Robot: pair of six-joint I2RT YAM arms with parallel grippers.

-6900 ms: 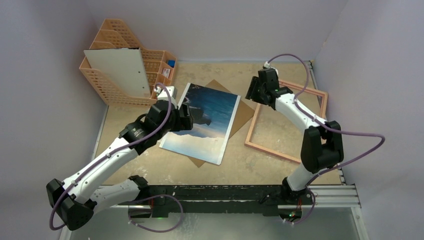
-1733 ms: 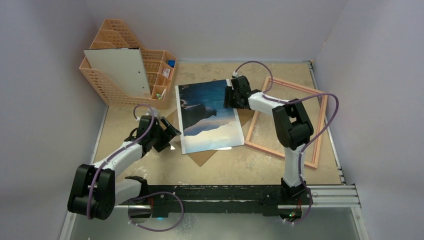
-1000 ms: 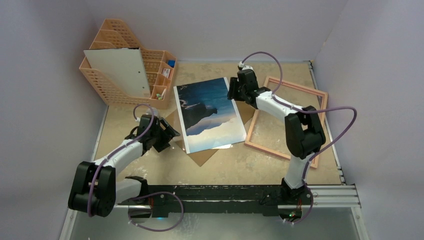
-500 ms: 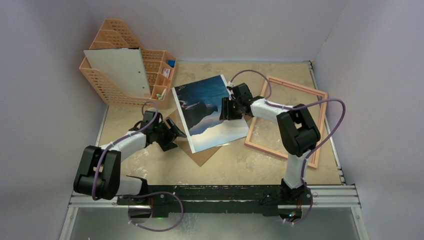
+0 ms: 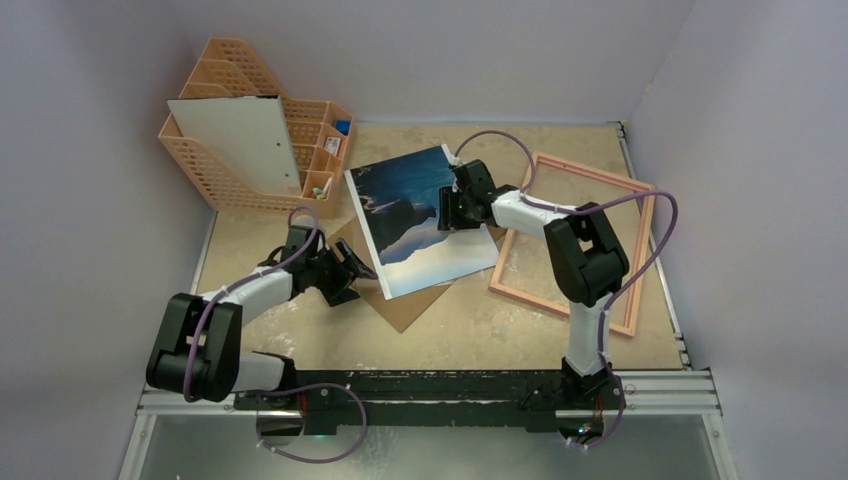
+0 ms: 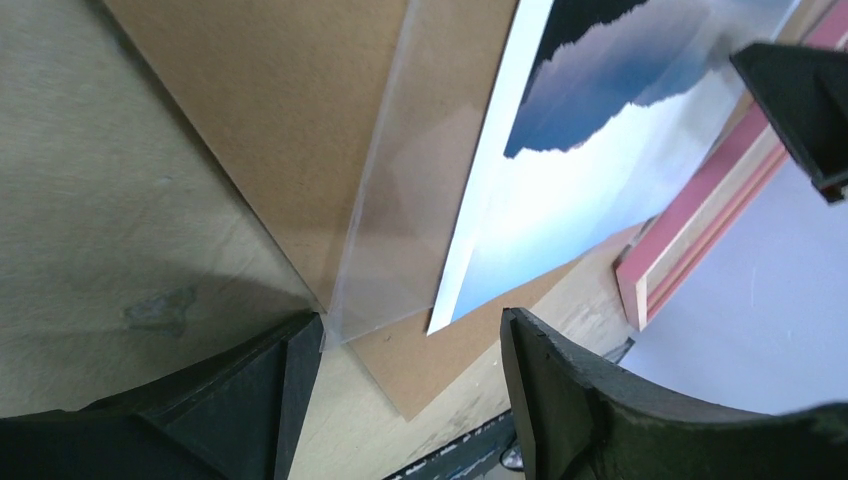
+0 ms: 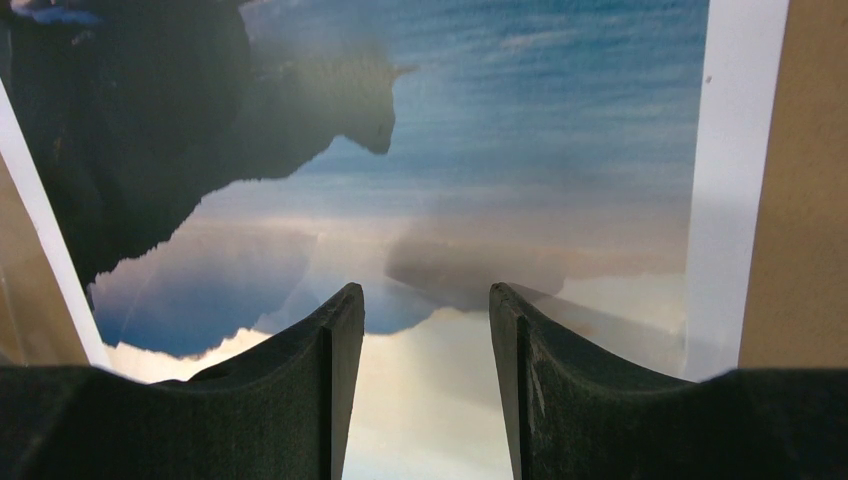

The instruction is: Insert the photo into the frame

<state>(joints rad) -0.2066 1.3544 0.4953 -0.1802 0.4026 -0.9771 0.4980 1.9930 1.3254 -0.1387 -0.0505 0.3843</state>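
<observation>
The photo lies face up and skewed on the board, long axis roughly far-to-near, with the frame just to its right. The right gripper is right over it, jaws apart, pinching nothing, so it's the closer arm imo. The left gripper is open too, off the near-left edge.

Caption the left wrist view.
Open left tool at a corner of the clear sheet on the brown backing board; photo and pink frame beyond.

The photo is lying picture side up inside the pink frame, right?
Not quite. The photo lies picture side up on the brown board, outside the frame, not inside it. The top view shows this.
</observation>
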